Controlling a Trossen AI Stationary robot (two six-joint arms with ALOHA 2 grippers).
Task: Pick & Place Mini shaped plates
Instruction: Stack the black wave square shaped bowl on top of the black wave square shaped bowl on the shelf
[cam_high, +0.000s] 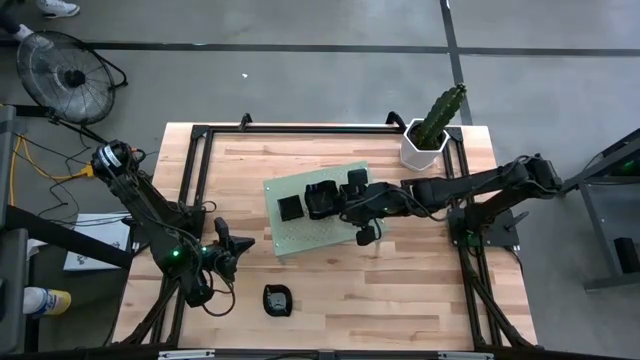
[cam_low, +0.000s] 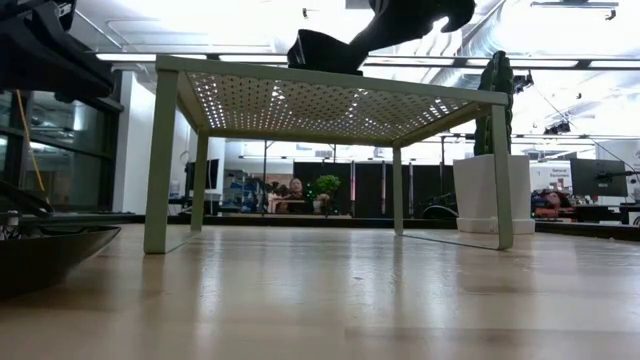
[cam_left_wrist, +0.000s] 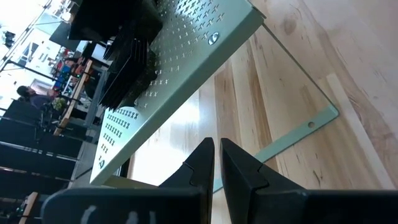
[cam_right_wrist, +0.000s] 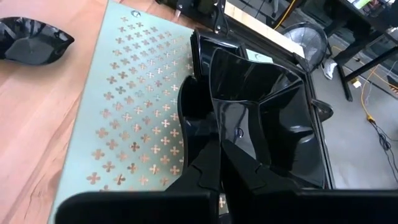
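Several mini shaped plates (cam_high: 322, 200) stacked on green board (cam_high: 290, 240) | right end effector (cam_right_wrist: 219, 163) clamped on a stack plate's rim, I judge for setting down | left end effector (cam_left_wrist: 217, 163) together, idle near-left above tabletop (cam_high: 400, 290) | one plate (cam_high: 277, 299) near edge

Black dish (cam_low: 325, 52) rests atop green perforated board (cam_low: 330, 100).
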